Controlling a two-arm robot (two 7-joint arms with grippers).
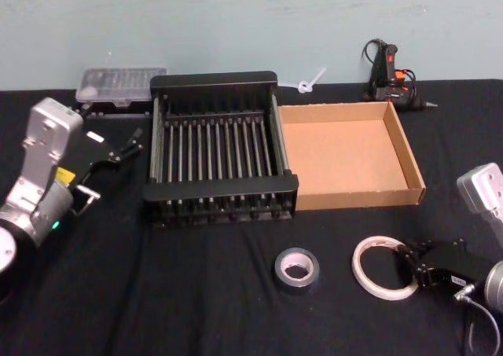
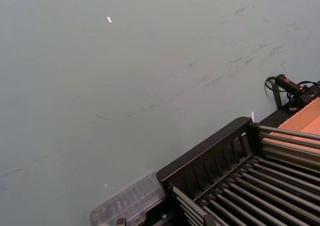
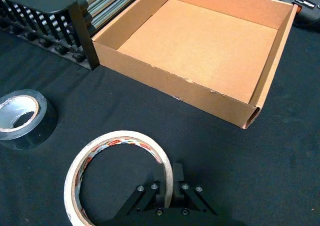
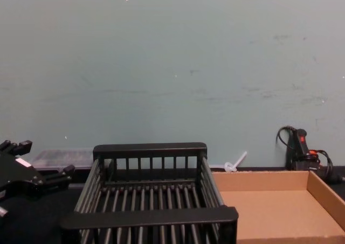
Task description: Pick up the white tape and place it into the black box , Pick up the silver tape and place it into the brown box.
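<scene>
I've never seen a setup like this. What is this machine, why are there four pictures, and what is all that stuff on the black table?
It is a robot with two arms, filmed by cameras on its head, chest and both wrists. On the table stand a black box and a brown box, both empty. Nearer the robot lie the silver tape and the white tape. The right gripper has its fingers closed across the white tape's rim; the ring is flat on the cloth. The left gripper hangs open beside the black box, holding nothing. A clear case and a glue gun sit at the back.
</scene>
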